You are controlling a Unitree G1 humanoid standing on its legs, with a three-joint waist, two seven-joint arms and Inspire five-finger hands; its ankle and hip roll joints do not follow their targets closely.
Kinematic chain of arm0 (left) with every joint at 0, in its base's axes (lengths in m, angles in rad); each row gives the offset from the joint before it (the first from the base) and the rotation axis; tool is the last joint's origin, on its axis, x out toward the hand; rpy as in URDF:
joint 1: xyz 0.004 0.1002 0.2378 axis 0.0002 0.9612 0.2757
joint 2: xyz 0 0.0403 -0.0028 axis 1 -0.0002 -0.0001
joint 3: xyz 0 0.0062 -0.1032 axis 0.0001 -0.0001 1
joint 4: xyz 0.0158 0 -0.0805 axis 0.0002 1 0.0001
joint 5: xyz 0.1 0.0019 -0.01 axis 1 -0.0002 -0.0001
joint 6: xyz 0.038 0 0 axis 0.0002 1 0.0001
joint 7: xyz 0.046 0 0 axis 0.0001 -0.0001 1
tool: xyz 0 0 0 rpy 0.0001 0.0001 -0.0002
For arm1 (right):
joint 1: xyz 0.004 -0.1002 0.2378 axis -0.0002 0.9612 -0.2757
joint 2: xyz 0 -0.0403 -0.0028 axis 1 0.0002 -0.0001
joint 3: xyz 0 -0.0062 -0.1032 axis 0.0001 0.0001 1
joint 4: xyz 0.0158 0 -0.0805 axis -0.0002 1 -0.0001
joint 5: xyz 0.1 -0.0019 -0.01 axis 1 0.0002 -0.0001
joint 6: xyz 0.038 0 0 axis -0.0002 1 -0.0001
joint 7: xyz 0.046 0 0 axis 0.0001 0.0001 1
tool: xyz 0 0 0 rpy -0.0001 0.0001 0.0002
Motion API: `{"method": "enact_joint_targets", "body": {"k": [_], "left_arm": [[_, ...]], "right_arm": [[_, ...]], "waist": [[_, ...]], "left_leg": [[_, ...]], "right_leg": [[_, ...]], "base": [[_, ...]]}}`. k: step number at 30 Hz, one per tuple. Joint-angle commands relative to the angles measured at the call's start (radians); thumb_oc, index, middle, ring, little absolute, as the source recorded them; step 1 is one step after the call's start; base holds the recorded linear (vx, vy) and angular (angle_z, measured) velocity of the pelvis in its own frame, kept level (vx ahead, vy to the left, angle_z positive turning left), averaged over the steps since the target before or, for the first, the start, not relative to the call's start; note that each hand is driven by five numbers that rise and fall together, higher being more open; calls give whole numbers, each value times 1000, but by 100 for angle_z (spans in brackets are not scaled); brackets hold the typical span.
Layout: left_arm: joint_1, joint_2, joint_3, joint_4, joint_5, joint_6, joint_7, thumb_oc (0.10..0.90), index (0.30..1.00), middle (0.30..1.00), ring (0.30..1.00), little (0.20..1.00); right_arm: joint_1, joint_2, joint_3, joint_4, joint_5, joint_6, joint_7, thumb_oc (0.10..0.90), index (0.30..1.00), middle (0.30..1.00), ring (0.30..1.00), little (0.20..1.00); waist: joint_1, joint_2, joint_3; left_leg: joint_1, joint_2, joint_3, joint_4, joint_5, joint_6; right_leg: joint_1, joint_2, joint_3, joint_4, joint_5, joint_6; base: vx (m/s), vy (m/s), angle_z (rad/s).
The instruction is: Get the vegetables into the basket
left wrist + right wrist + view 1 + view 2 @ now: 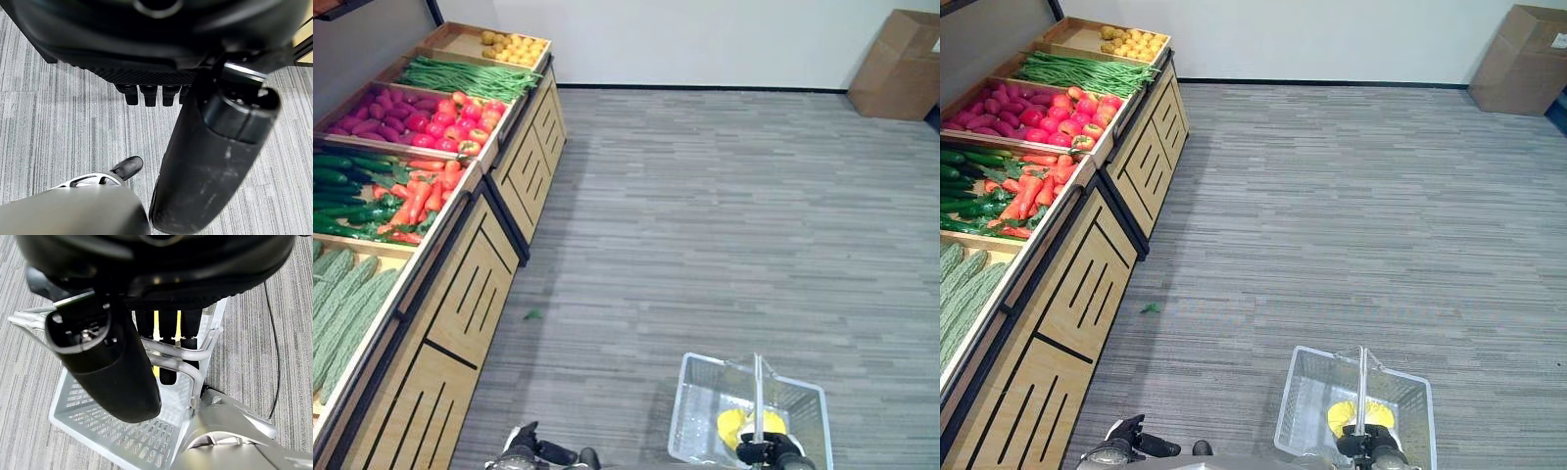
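A clear mesh basket (pixel 705 411) is being carried by its handle (pixel 758 387) in the right hand (pixel 769 452), whose fingers (pixel 168 355) are being kept curled round the handle's rails. A yellow vegetable (pixel 732 425) is lying on the basket's bottom, beneath the handle. The basket is being held above the grey floor (pixel 734 215), well apart from the counter (pixel 470 294).

The left hand (pixel 533 448) is being held low beside the counter's front edge, with nothing gripped; its fingers (pixel 146 94) are spread open, away from the thumb (pixel 210 161).

On the counter, crates are being displayed in a row: green gourds (pixel 342 304) at the near end, then cucumbers (pixel 337 181) with carrots (pixel 421 201), purple sweet potatoes (pixel 382 113) with red tomatoes (pixel 450 122), green beans (pixel 465 76), and potatoes (pixel 514 46) at the far end. A cardboard box (pixel 899 64) is standing by the far wall. A small green scrap (pixel 532 314) is lying on the floor near the counter's front.
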Motion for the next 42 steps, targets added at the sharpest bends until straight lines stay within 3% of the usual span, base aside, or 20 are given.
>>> {"method": "enact_joint_targets", "body": {"k": [1,8,13,20,23,24,26,29,30,33,34,35,37,39,40,42], "left_arm": [[-75,52,-13,-6,70,-41,5,900,1000,1000,1000,1000],[-79,74,-16,-13,77,-49,4,900,1000,1000,1000,1000],[-89,86,-23,-37,78,-45,19,900,1000,1000,1000,1000],[-101,94,-29,-40,91,-40,45,900,1000,1000,1000,1000],[-103,90,-32,-39,97,-40,44,900,1000,1000,1000,1000],[-104,86,-37,-42,98,-42,43,900,1000,1000,1000,1000],[-114,80,-58,-43,101,-45,40,900,1000,1000,1000,1000],[-123,65,-73,-33,106,-42,42,900,1000,1000,1000,1000],[-122,55,-76,-24,100,-42,44,900,1000,1000,1000,1000],[-130,43,-77,-24,74,-40,45,900,1000,1000,1000,1000],[-130,38,-72,-25,62,-40,48,900,1000,1000,1000,1000],[-126,35,-70,-34,42,-42,51,900,1000,1000,1000,1000],[-124,34,-70,-46,34,-42,56,900,1000,1000,1000,1000],[-130,33,-65,-45,17,-40,59,900,1000,1000,1000,1000],[-132,35,-66,-49,21,-40,55,900,1000,1000,1000,1000],[-132,36,-65,-47,23,-41,56,900,1000,1000,1000,1000]], "right_arm": [[-55,24,12,5,-41,-31,3,400,300,300,300,300],[-79,24,14,3,-49,-27,10,400,300,300,300,300],[-87,34,20,-23,-29,-31,4,400,300,300,300,300],[-83,45,51,-73,-20,-44,2,400,300,300,300,300],[-66,49,57,-87,-23,-48,2,400,300,300,300,300],[-51,48,58,-90,-22,-52,3,400,300,300,300,300],[-34,40,62,-89,-13,-57,3,400,300,300,300,300],[-33,35,64,-74,-8,-59,3,400,300,300,300,300],[-33,27,67,-67,-11,-58,8,400,300,300,300,300],[-42,-3,81,-81,-9,-63,5,400,300,300,300,300],[-45,-8,81,-81,-5,-65,6,400,300,300,300,300],[-45,-14,85,-81,-5,-65,8,400,300,300,300,300],[-41,-24,80,-79,-1,-65,11,400,300,300,300,300],[-41,-29,74,-77,5,-62,10,400,300,300,300,300],[-44,-32,67,-69,8,-58,11,400,300,300,300,300],[-44,-34,67,-67,5,-58,9,400,300,300,300,300]], "waist": [[20,-58,30],[42,-98,59],[45,-110,92],[0,-121,139],[-31,-121,143],[-53,-122,142],[-81,-113,135],[-87,-94,125],[-91,-71,122],[-98,-47,139],[-99,-41,144],[-84,-46,162],[-70,-61,182],[-60,-71,194],[-44,-87,192],[-36,-85,190]], "left_leg": [[-4,23,-22,2,-46,-44],[-7,-25,-18,33,-92,-7],[5,-32,-8,31,-110,15],[71,-7,-21,-1,-124,-14],[101,-10,-40,-1,-147,-19],[113,-15,-58,-1,-158,-19],[127,-15,-88,-1,-172,-22],[132,4,-109,-1,-169,-32],[138,32,-128,0,-160,-44],[82,94,-155,109,-137,-83],[64,109,-168,147,-109,-96],[6,136,-194,269,-32,-108],[-60,136,-235,407,36,-104],[-118,106,-257,411,18,-84],[-197,69,-224,309,-53,-58],[-212,63,-214,252,-40,-60]], "right_leg": [[-13,-148,8,6,96,115],[-35,-193,34,59,178,115],[-91,-192,54,171,167,115],[-240,-85,104,53,168,115],[-281,-19,127,19,158,113],[-299,18,169,23,148,103],[-292,61,265,45,113,80],[-277,86,275,49,93,62],[-283,103,257,77,64,45],[-268,129,226,97,8,-1],[-257,140,216,92,1,-13],[-218,163,206,82,-27,-44],[-175,183,203,76,-63,-78],[-149,177,212,70,-77,-78],[-118,157,233,47,-82,-58],[-109,157,238,40,-82,-53]], "base": [[24,84,10],[54,143,1],[55,111,-3],[150,-11,5],[259,-21,20],[293,-59,51],[222,-59,90],[155,-147,79],[218,-270,17],[233,-370,58],[270,-407,46],[213,-333,17],[202,-285,-17],[200,-72,-24],[263,75,-29],[224,116,-21]]}}
